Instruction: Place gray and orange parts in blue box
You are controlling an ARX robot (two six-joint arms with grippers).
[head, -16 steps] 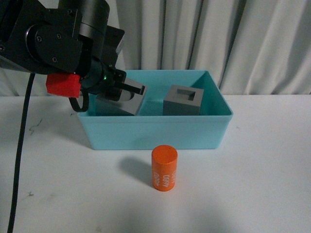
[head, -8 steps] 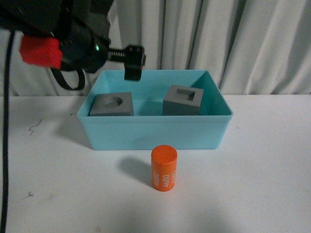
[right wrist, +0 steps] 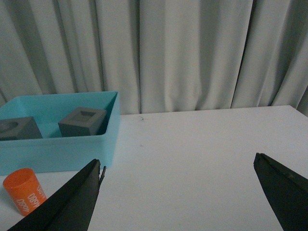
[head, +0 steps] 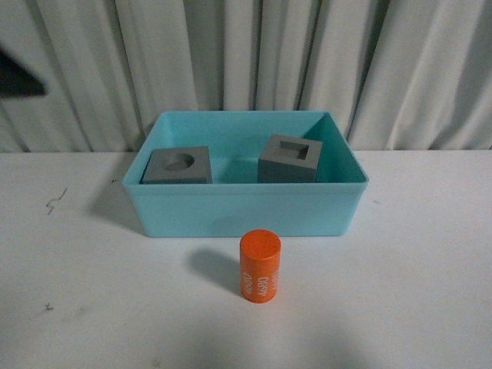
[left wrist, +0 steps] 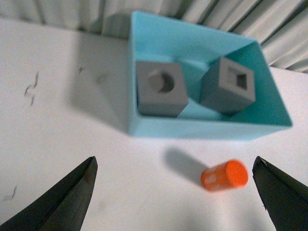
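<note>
Left gripper [left wrist: 174,161], left wrist view: its two dark fingers [left wrist: 72,202] are standing wide apart, holding nothing, and hanging above the white table [left wrist: 62,144]. Beneath it, the blue box [left wrist: 129,72] is holding the round-recess gray cube [left wrist: 150,98] and the square-recess gray cube [left wrist: 216,96] side by side. The orange cylinder [left wrist: 224,175] is sitting outside the box, on the table near its front wall.

Right wrist view: the right gripper [right wrist: 178,160] is likewise gaping empty over bare table, well apart from the box, with a pleated curtain [right wrist: 192,48] hanging behind.

Front view: neither gripper is showing. The cylinder is standing upright just in front of the box, its white digits facing the camera, while both cubes are resting inside.
</note>
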